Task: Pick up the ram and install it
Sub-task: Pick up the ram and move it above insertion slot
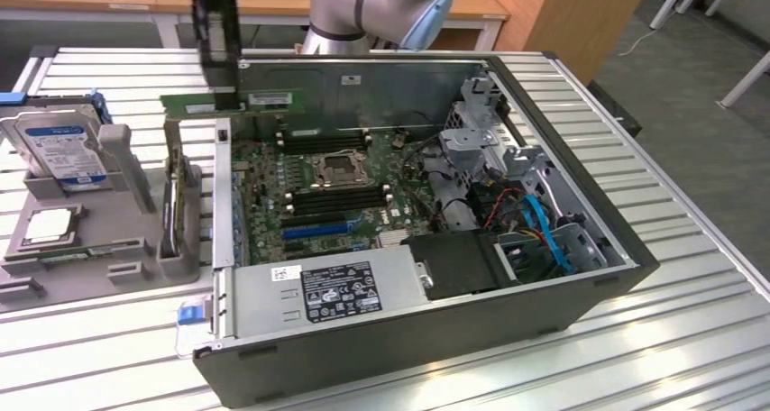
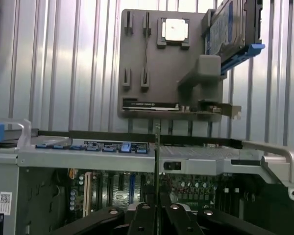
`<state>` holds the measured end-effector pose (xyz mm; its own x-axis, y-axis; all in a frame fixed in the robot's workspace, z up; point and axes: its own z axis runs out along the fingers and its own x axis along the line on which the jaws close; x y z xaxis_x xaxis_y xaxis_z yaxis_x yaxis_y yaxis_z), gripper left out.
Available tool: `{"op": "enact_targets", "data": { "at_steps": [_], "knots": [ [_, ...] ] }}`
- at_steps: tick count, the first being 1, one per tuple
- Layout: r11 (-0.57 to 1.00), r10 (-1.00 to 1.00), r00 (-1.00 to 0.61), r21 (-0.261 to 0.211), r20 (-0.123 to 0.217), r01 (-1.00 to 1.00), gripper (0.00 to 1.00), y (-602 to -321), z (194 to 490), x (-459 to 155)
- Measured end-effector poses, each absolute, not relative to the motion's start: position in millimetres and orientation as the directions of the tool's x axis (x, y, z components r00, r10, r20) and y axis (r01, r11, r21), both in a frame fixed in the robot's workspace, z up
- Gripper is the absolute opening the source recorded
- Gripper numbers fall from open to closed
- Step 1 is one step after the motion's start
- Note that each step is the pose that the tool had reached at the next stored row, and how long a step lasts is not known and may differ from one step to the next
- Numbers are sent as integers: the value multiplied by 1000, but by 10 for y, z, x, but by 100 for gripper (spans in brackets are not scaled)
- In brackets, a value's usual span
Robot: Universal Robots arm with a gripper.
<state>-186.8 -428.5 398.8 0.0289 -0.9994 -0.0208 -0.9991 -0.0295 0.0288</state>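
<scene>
My gripper (image 1: 226, 82) is shut on the ram (image 1: 270, 99), a thin green stick held level and lengthwise in the air. In the exterior view it hangs over the left wall of the open computer case (image 1: 578, 204), near its back corner. The black memory slots (image 1: 331, 200) lie lower on the motherboard, beside the processor socket (image 1: 341, 168). In the wrist view the ram (image 2: 158, 147) appears edge-on as a thin line rising from between the fingertips of my gripper (image 2: 158, 209), above the case wall (image 2: 88, 157).
A grey parts holder (image 1: 121, 249) stands at the exterior view's left, carrying a hard drive (image 1: 60, 150) with a blue-white label and a processor chip (image 1: 49, 223). Inside the case sit a power supply (image 1: 325, 289), a drive cage (image 1: 481, 150) and blue cables (image 1: 542, 226).
</scene>
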Motion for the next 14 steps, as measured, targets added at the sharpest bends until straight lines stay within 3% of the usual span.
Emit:
{"op": "enact_targets", "data": {
  "at_steps": [14],
  "knots": [
    [-30, -999, 29, 29, -24, -999, 14, -4274, 3982, -1231]
  ]
}}
